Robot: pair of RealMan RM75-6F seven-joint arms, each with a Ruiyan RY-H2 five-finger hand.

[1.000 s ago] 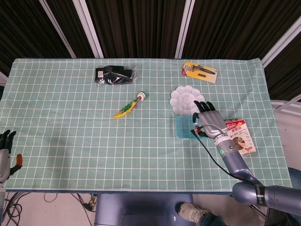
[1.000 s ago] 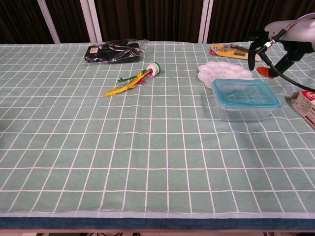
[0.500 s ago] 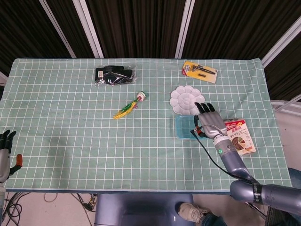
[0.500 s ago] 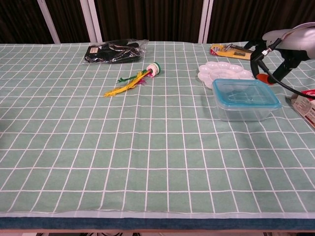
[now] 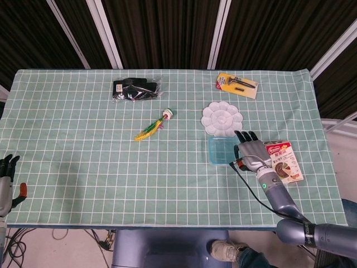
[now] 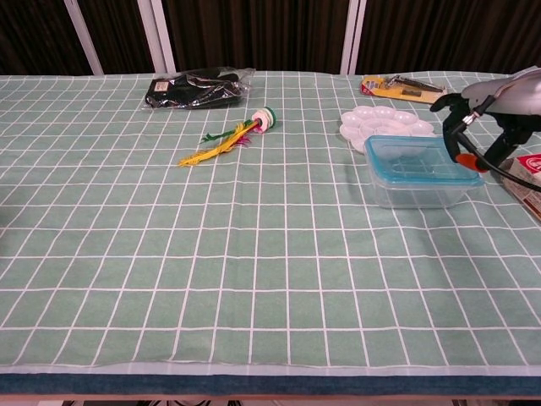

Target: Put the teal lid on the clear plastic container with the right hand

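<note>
Hovering spread at the teal lid's (image 6: 420, 157) right edge, the right robot hand (image 5: 252, 151) holds nothing.

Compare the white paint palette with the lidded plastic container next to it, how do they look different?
The white paint palette is round, flat and opaque, with open wells; the clear plastic container is rectangular, taller and see-through, closed by its teal lid. The palette sits farther from the robot; the container lies nearer, beside the right hand. Both rest on the checked cloth.
</note>
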